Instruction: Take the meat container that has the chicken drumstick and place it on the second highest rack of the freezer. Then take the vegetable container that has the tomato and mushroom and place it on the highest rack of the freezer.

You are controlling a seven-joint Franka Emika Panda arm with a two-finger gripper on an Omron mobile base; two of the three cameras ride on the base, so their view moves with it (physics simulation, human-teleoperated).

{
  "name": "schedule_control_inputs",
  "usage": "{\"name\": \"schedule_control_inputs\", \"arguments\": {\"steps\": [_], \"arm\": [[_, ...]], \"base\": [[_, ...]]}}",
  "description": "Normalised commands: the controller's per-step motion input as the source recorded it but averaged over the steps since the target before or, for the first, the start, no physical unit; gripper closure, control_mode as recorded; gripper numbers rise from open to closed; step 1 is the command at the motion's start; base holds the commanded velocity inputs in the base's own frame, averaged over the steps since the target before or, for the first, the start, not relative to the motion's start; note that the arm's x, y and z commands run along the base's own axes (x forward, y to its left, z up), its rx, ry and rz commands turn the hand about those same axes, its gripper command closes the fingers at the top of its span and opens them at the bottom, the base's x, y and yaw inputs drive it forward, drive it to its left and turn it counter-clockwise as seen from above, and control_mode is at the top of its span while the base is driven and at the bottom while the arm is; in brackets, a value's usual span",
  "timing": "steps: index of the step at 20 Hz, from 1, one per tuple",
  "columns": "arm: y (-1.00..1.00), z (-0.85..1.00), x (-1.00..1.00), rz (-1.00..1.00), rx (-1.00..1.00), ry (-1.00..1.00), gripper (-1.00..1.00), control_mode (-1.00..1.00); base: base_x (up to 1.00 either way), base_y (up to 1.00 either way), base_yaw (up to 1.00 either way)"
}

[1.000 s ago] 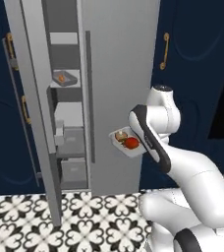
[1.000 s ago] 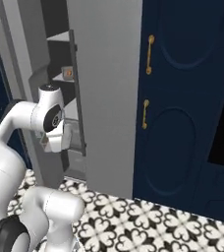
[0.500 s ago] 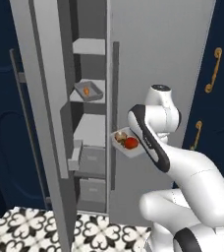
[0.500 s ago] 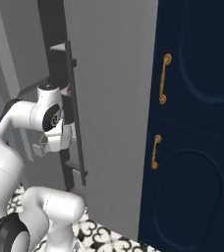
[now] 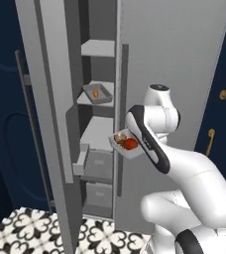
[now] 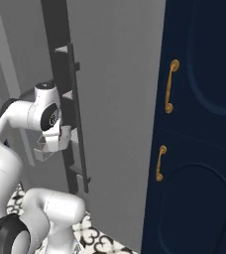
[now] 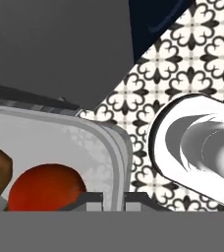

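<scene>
While drumstick tray (image 5: 97, 93) sits shelved, gripper (image 7: 113, 198) holds tomato-mushroom tray (image 5: 126, 148).

Dark navy cabinets (image 6: 199, 124) lined the wall of the rendered kitchen, their panelled fronts bearing raised oval mouldings. Two curved brass handles were mounted one above the other near the left edge of the doors, an upper handle (image 6: 172, 86) and a lower handle (image 6: 160, 162). A further navy panel (image 5: 8, 124) stood at the far left of the left base view. The floor (image 5: 30, 232) was tiled in white with a repeating black floral pattern (image 7: 192, 64). Lighting was even and shadowless.
</scene>
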Motion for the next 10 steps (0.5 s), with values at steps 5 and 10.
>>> {"name": "schedule_control_inputs", "arguments": {"steps": [5,10], "arm": [[0.00,0.00,0.00,0.00,0.00,0.00,1.00,1.00],[0.00,0.00,0.00,0.00,0.00,0.00,1.00,1.00]], "base": [[0.61,0.12,0.01],[0.53,0.50,0.00]]}}
